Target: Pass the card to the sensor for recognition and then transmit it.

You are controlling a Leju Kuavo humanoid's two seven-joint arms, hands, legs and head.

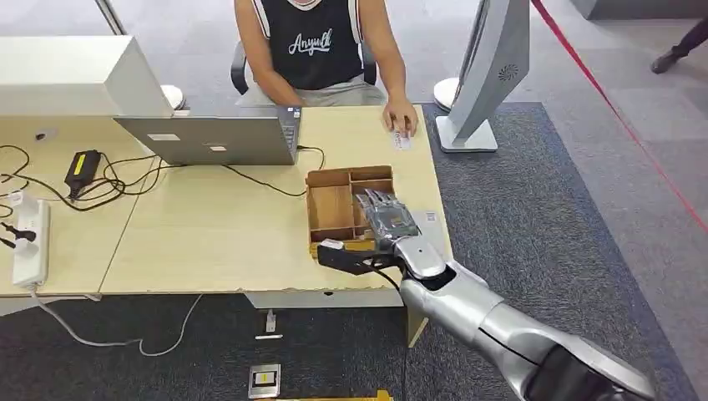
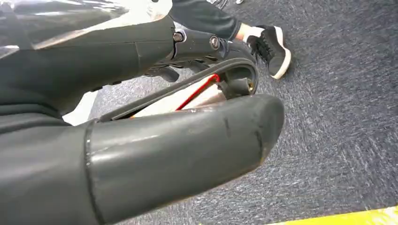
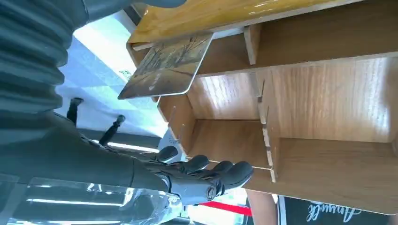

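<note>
A card printed with a tree picture juts out at a tilt from the front slot of the wooden divided box; a white corner of it shows at the box's near edge. My right hand hovers over the box with its fingers stretched out above the compartments and its dark thumb along the near edge by the card, without gripping it. My left hand hangs over the carpet with nothing in it. A small white tag lies on the table by a person's hand.
A person sits behind the table at an open laptop. Cables, a charger and a power strip lie at the left. A grey stand rises at the table's right corner. A shoe is on the carpet.
</note>
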